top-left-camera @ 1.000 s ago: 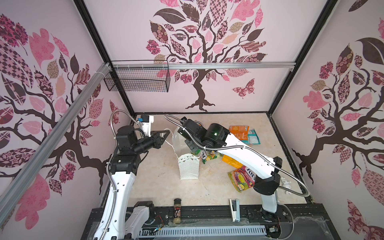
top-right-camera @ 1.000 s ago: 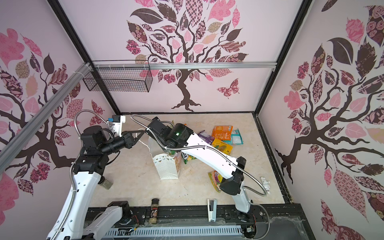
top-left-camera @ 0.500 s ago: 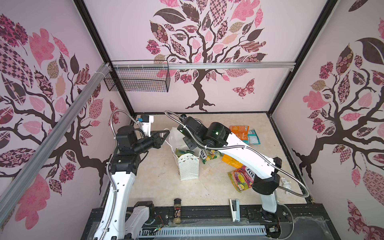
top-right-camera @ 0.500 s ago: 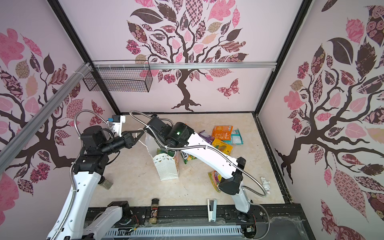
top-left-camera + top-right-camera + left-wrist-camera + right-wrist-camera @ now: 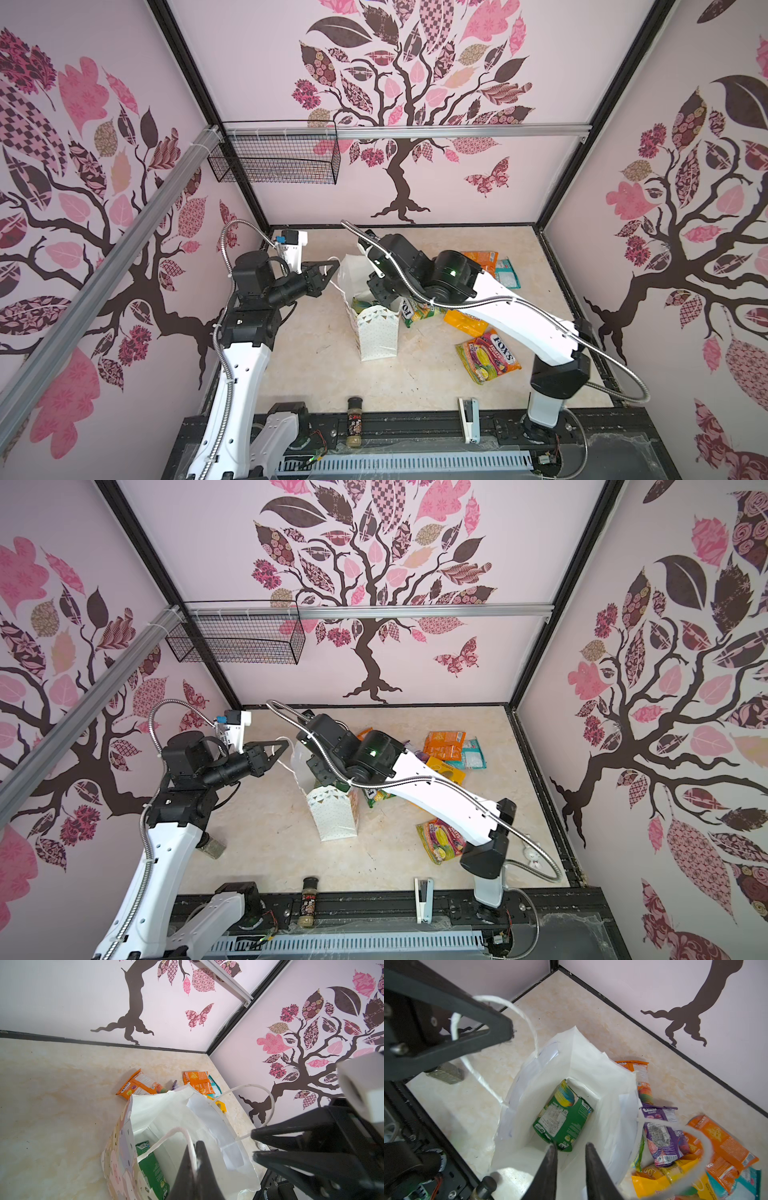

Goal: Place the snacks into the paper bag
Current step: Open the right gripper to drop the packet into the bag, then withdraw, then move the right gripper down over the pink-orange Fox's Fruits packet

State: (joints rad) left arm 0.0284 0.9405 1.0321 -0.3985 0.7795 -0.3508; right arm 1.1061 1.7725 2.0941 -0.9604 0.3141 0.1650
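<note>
The white paper bag (image 5: 376, 332) stands upright mid-table in both top views, its mouth held wide. My left gripper (image 5: 194, 1144) is shut on one cord handle (image 5: 454, 1026) and pulls it to the left. Above the bag's mouth my right gripper (image 5: 570, 1146) is open, with nothing between its fingers. A green snack packet (image 5: 562, 1115) lies loose at the bottom of the bag. Other snacks lie right of the bag: a purple packet (image 5: 662, 1132), orange packets (image 5: 480, 259), a yellow one (image 5: 664, 1174), a teal one (image 5: 507, 274) and a FOX'S fruit packet (image 5: 488, 357).
A dark-capped spice jar (image 5: 354, 419) and a white stapler (image 5: 468, 419) sit at the front edge. Another jar (image 5: 212, 848) stands by the left arm's base. A wire basket (image 5: 274, 153) hangs on the back wall. Walls close in on three sides.
My right gripper has opened over the bag and the green packet it carried now lies inside. The left gripper has kept its hold on the handle.
</note>
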